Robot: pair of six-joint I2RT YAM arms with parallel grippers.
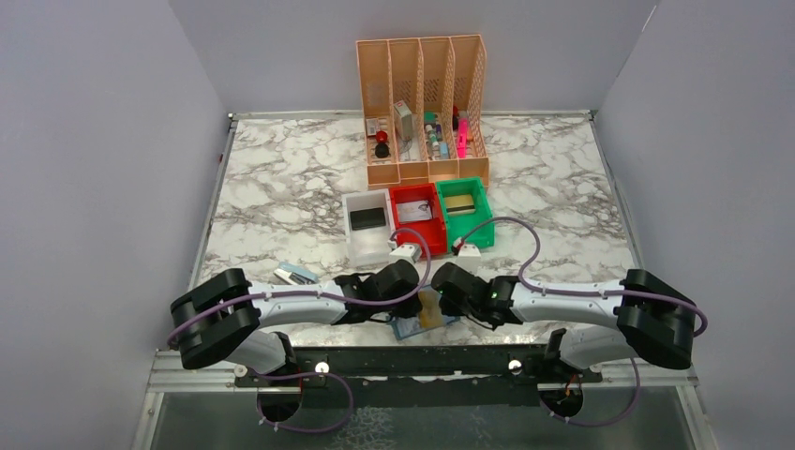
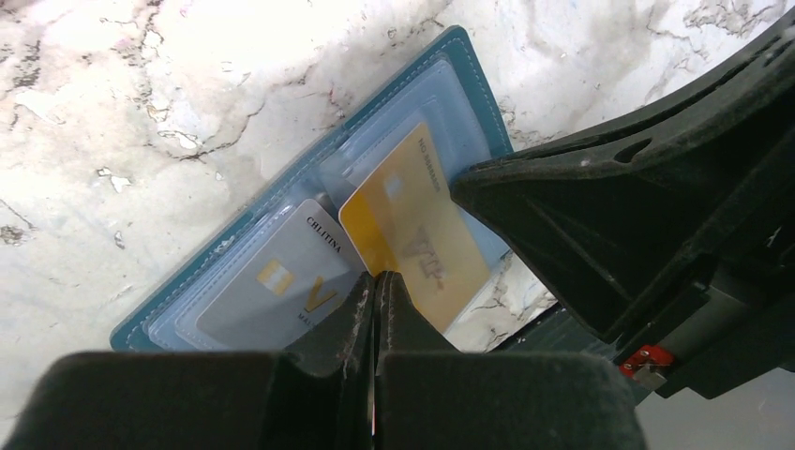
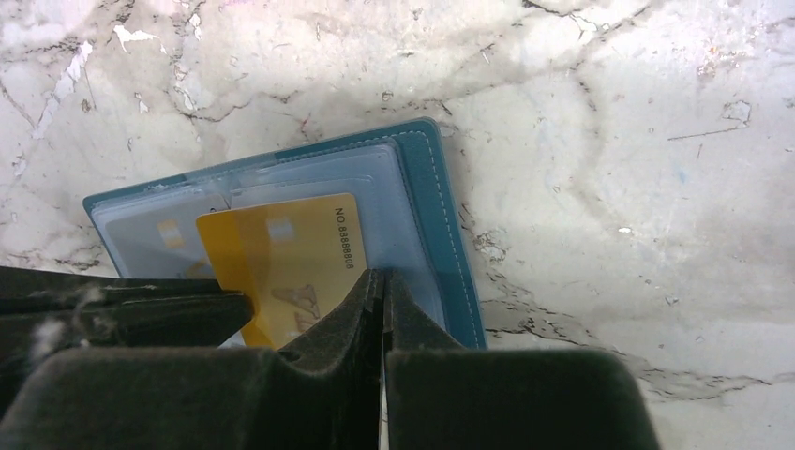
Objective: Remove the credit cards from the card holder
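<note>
Lying open at the near edge of the tabletop, top view: teal card holder, gold card tilted on it. Left wrist: left gripper clenched, tips on the pockets; silvery-grey card pocketed, marked "CHLITINA". Right wrist: right gripper clenched at the gold card's edge, pinch unclear; "NO. 8888608" legible only here.

At desk near edge, between left end effector and right end effector: card holder, flat. In its pocket, one credit card; beside that, other credit card, sticking past holder's edge. Behind, three bins abreast; farther back, file organizer.
</note>
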